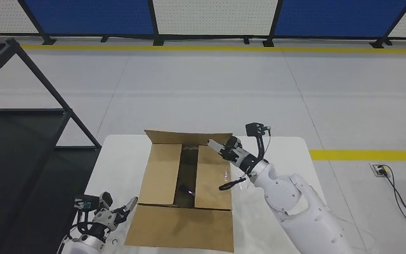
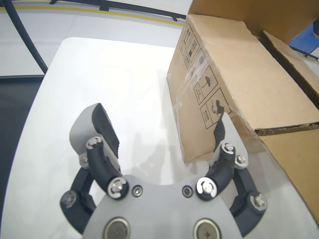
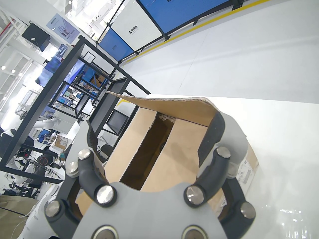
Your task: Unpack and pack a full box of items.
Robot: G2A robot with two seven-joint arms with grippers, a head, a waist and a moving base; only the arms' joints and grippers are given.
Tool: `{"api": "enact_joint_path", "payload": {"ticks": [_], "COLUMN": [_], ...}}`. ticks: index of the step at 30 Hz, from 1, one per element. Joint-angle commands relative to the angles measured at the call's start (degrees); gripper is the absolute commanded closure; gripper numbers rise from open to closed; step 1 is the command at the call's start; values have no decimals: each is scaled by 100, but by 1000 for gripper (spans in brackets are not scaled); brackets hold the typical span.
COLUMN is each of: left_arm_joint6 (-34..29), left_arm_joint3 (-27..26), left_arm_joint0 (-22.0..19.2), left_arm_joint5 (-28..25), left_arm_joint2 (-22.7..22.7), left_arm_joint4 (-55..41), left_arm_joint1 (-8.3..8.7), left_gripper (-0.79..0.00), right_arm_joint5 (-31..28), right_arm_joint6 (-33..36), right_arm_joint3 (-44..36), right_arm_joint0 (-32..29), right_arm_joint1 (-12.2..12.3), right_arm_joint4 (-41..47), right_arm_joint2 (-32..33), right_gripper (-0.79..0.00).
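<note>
A cardboard box stands a little left of the middle of the white table. Its two inner flaps lie almost flat with a dark gap between them, which hides the contents. The far flap stands up and the near flap hangs out toward the front. My right gripper is open over the box's far right corner; in its wrist view the gripper is above the inner flaps. My left gripper is open and empty, low over the table beside the box's near left corner, with one fingertip close to the box wall.
A black metal frame stands just off the table's left side. Blue and white partition panels line the back of the room. Bare tabletop lies to the left of the box, and a wider strip lies to its right.
</note>
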Motion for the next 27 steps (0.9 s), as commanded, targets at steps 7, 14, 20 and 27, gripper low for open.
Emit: {"api": "enact_joint_path", "payload": {"ticks": [7, 14, 20, 27], "left_arm_joint6": [-35, -25, 31, 75], "left_arm_joint3": [54, 111, 141, 179], "left_arm_joint0": [-90, -152, -76, 36], "left_arm_joint5": [107, 234, 341, 383], "left_arm_joint2": [-125, -379, -536, -640], "left_arm_joint4": [-123, -377, -507, -719], "left_arm_joint1": [14, 31, 37, 35], "left_gripper": [-785, -785, -785, -785], "right_arm_joint5": [-116, 98, 483, 998], "right_arm_joint6": [181, -109, -264, -819], "right_arm_joint3": [-134, 109, 1184, 2704], "right_arm_joint0": [-243, 88, 975, 1898], "right_arm_joint1": [53, -123, -437, -875], "right_arm_joint4": [-162, 367, 1510, 2253], "right_arm_joint2": [121, -35, -270, -675], "right_gripper": [-785, -785, -785, -785]}}
